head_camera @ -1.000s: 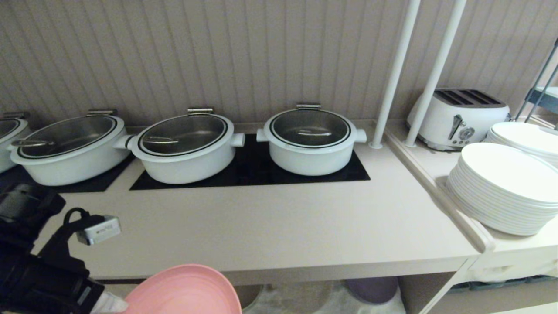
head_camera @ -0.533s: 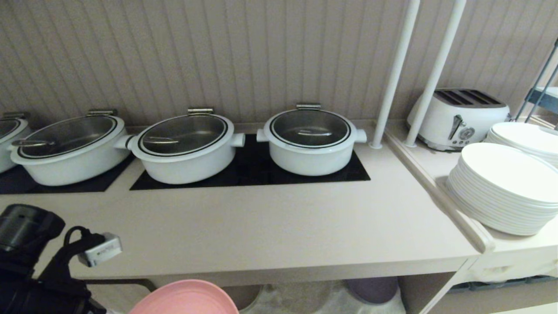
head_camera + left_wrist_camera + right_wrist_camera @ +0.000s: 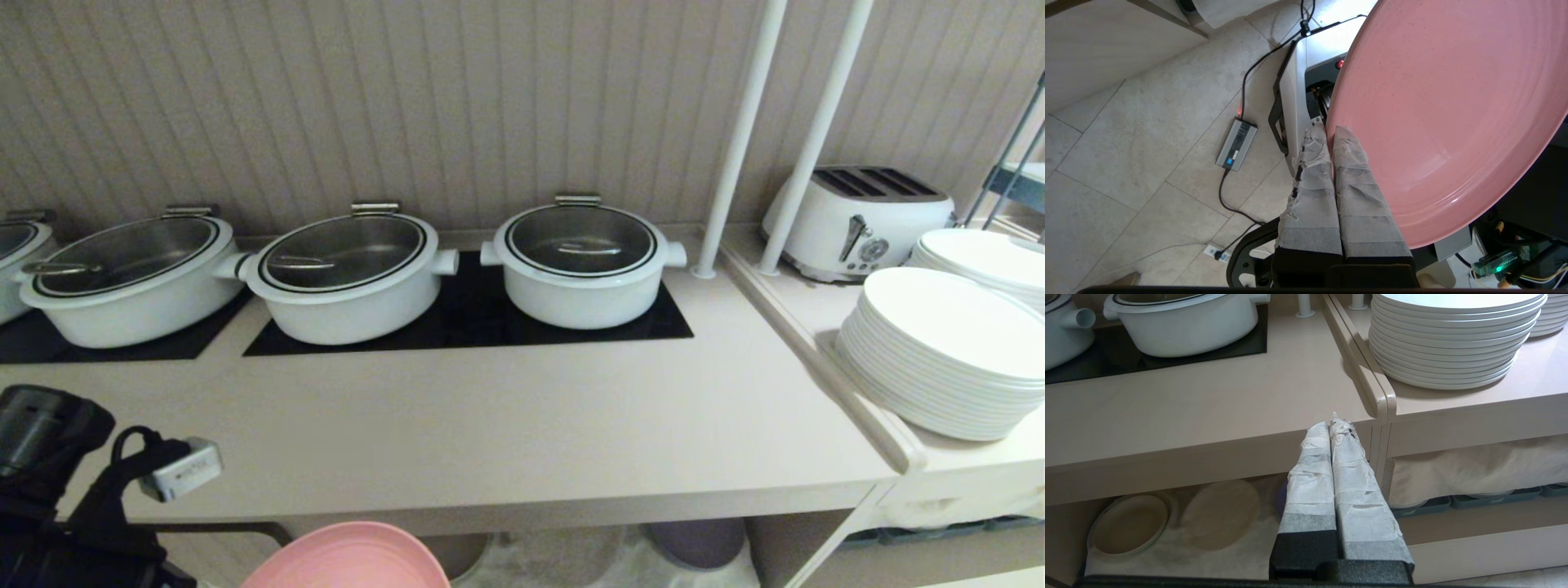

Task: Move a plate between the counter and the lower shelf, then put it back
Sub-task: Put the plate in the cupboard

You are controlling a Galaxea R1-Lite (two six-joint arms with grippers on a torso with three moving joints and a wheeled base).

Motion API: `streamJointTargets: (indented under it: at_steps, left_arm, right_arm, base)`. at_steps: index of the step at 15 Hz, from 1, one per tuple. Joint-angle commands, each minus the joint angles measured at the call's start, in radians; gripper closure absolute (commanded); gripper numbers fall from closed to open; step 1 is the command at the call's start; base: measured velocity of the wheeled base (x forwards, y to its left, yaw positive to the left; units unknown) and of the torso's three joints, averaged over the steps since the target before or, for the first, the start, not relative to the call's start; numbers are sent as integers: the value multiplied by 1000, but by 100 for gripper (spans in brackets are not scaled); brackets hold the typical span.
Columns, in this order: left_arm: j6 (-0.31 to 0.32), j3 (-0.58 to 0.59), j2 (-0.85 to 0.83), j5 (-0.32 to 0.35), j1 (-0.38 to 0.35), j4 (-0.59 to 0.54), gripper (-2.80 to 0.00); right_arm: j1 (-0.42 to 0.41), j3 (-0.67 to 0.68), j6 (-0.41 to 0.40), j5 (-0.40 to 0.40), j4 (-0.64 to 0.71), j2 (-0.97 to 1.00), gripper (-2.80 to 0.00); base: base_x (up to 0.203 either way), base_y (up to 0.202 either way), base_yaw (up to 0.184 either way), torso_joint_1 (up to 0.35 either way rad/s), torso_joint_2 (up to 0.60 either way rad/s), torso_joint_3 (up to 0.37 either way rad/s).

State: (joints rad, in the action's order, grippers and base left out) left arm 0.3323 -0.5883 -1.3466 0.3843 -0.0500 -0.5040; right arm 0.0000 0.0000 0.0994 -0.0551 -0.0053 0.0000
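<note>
The pink plate (image 3: pixel 351 559) hangs tilted in front of the counter (image 3: pixel 490 433), just below its front edge, at the bottom of the head view. My left gripper (image 3: pixel 1331 132) is shut on the rim of the plate (image 3: pixel 1453 114), one taped finger on each face. The left arm (image 3: pixel 73 506) stands at the lower left, before the counter. Under the counter, the lower shelf (image 3: pixel 1208 547) shows its white cloth base. My right gripper (image 3: pixel 1333 422) is shut with nothing in it, parked in front of the counter's edge near the right end.
Four white lidded pots (image 3: pixel 581 261) stand on the black hob panels (image 3: pixel 457 327). To the right are white poles (image 3: pixel 735 139), a toaster (image 3: pixel 857 220) and stacks of white plates (image 3: pixel 947 351). A beige plate (image 3: pixel 1128 524) and a purple plate (image 3: pixel 698 543) lie on the lower shelf.
The left arm has sunk and the pink plate has dropped lower in front of the counter's edge. The right arm has not moved.
</note>
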Motion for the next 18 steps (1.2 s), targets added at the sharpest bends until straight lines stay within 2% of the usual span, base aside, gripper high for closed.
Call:
streamJointTargets:
  at_steps: [1,18]
  left_arm:
    - [2,-8,0,2,-1,-1,0]
    - [1,-8,3,2,4,-1,0]
  right_arm:
    - [0,0,0,0,-1,0,0]
    - [0,0,0,0,-1,0,0]
  base:
    - [0,0,0,0,0,0]
    - [0,0,0,0,0,0]
